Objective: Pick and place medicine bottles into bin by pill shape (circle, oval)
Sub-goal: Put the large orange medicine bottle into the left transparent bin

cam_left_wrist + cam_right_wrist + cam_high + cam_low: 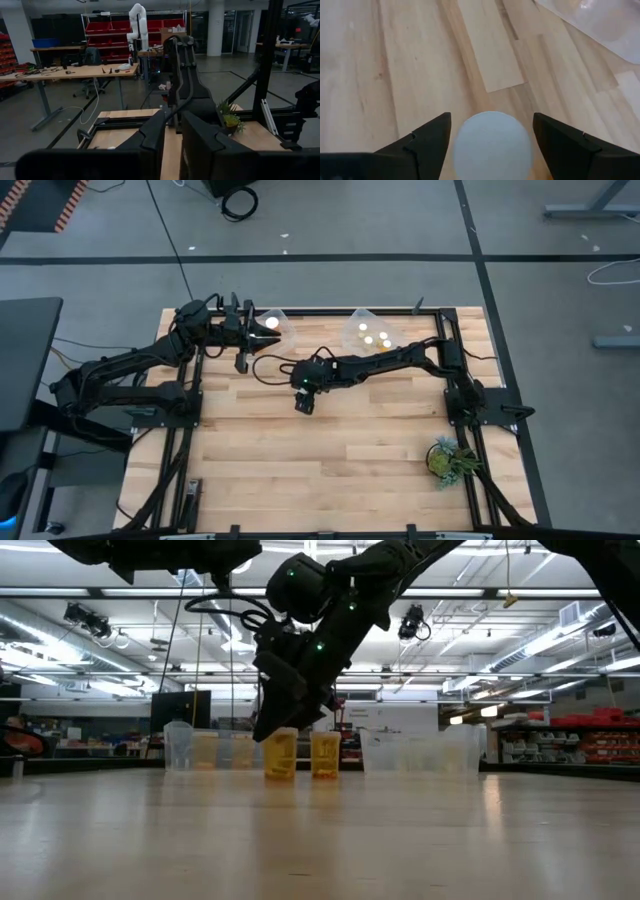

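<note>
My right hand (492, 142), fingers spread wide, straddles the round white cap of a small amber translucent medicine bottle (492, 145) standing mid-way across the pale wooden plank surface (340, 460)

To grip well I should sink lower, keep the cap centred between both fingers and close evenly; a second amber bottle (325, 755) stands just beside it. My left hand (243, 358), fingers nearly shut, waits by the clear plastic bin (272, 323). No label or writing is readable
</note>
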You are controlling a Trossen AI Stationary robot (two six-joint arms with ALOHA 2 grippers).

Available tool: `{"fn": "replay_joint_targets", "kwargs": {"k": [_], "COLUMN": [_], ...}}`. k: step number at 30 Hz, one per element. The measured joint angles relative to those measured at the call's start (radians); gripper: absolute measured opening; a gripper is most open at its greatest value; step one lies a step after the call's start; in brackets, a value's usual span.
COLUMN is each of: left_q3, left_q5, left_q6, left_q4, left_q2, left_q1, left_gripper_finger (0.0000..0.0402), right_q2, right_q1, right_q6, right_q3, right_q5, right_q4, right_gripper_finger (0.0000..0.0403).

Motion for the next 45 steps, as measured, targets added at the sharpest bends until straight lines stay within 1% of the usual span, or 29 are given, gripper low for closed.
{"fn": "replay_joint_targets", "kwargs": {"k": [5, 11, 16, 18, 22, 25, 29, 36, 40, 45], "left_q3": [0.000, 0.000, 0.000, 0.000, 0.000, 0.000, 0.000, 0.000, 0.000, 0.000], "left_q5": [0.000, 0.000, 0.000, 0.000, 0.000, 0.000, 0.000, 0.000, 0.000, 0.000], "left_q6": [0.000, 0.000, 0.000, 0.000, 0.000, 0.000, 0.000, 0.000, 0.000, 0.000], "left_q4": [0.000, 0.000, 0.000, 0.000, 0.000, 0.000, 0.001, 0.001, 0.001, 0.001], "left_q2": [0.000, 0.000, 0.000, 0.000, 0.000, 0.000, 0.000, 0.000, 0.000, 0.000], "left_q1": [0.000, 0.000, 0.000, 0.000, 0.000, 0.000, 0.000, 0.000, 0.000, 0.000], "left_gripper_finger": [0.0072, 0.0068, 0.0075, 0.0077, 0.0075, 0.0071, 0.0070, 0.0079, 0.0079, 0.0080], "right_q2": [0.000, -0.001, -0.001, -0.001, -0.017, -0.063, -0.162, -0.382, -0.511, -0.668], "right_q1": [0.015, 0.025, 0.060, 0.070, 0.078, 0.077, 0.082, 0.097, 0.096, 0.096], "right_q6": [-0.015, -0.011, -0.023, -0.024, -0.020, 0.000, 0.038, 0.137, 0.185, 0.160], "right_q3": [0.051, 0.157, 0.239, 0.264, 0.280, 0.257, 0.194, -0.030, -0.150, -0.261], "right_q5": [0.000, 0.006, 0.098, 0.119, 0.172, 0.201, 0.236, 0.318, 0.345, 0.399], "right_q4": [-0.019, -0.201, -0.362, -0.435, -0.530, -0.558, -0.559, -0.557, -0.532, -0.502], "right_gripper_finger": [0.0294, 0.0294, 0.0294, 0.0294, 0.0294, 0.0294, 0.0294, 0.0294, 0.0294, 0.0294]}}
